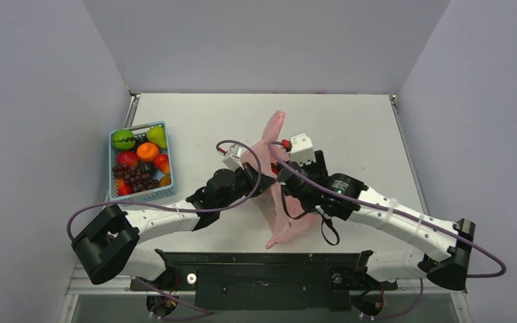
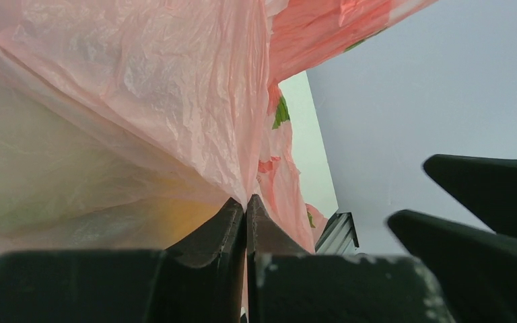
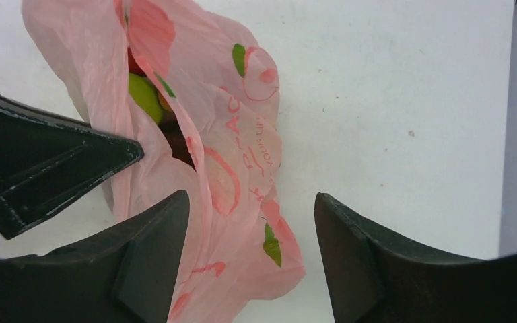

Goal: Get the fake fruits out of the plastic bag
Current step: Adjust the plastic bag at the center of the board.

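Observation:
The pink plastic bag (image 1: 279, 225) is held up in the middle of the table, crumpled and stretched tall. My left gripper (image 1: 262, 180) is shut on a fold of the bag (image 2: 175, 101); its fingertips (image 2: 246, 202) pinch the film. My right gripper (image 1: 285, 176) is open, its jaws spread beside the bag's lower part (image 3: 235, 168), touching nothing that I can tell. Inside the bag's mouth I see a green fruit (image 3: 143, 94) and something dark red (image 3: 175, 138). A yellow shape (image 2: 178, 215) shows through the plastic. The bananas are not clearly seen.
A light-blue slatted basket (image 1: 116, 194) stands at the left with several fruits, among them a green ball with a dark zigzag (image 1: 123, 139). The left gripper's finger (image 3: 47, 161) shows in the right wrist view, and the right gripper's fingers (image 2: 471, 235) in the left wrist view.

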`<state>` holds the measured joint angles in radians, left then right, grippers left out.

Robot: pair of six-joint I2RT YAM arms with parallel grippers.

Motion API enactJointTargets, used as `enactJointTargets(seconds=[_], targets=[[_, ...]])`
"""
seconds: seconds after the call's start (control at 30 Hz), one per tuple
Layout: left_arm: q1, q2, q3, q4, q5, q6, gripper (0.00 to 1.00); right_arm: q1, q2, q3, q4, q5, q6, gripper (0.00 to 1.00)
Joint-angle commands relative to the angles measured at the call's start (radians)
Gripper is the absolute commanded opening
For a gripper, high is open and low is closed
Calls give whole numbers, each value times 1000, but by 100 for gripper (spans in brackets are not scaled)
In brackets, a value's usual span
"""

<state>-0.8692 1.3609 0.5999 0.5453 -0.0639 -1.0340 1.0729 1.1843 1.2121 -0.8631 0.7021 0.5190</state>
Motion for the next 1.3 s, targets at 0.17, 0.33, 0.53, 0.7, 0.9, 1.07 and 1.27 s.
enactJointTargets(seconds=[0.17, 0.33, 0.53, 0.7, 0.9, 1.07, 1.27], targets=[[-2, -41, 5, 18, -26, 8, 0, 0, 225, 6, 145, 35, -128, 52], [-2, -47, -29, 52, -49, -14, 0, -6, 274, -98, 286, 90, -142, 44], [1, -77, -55, 38, -66, -19, 0, -36, 246, -152, 366, 188, -144, 15], [40, -120, -53, 7, -30, -16, 0, -161, 48, -198, 457, 26, -179, 0], [211, -116, -39, 147, 296, -105, 0, -598, -105, -165, 577, -816, -21, 0], [361, -31, -34, 419, 491, -286, 0, -845, -22, -230, 934, -1376, 386, 0], [467, 101, -36, 841, 576, -505, 0, -1074, 175, -420, 1862, -1520, 1143, 0]])
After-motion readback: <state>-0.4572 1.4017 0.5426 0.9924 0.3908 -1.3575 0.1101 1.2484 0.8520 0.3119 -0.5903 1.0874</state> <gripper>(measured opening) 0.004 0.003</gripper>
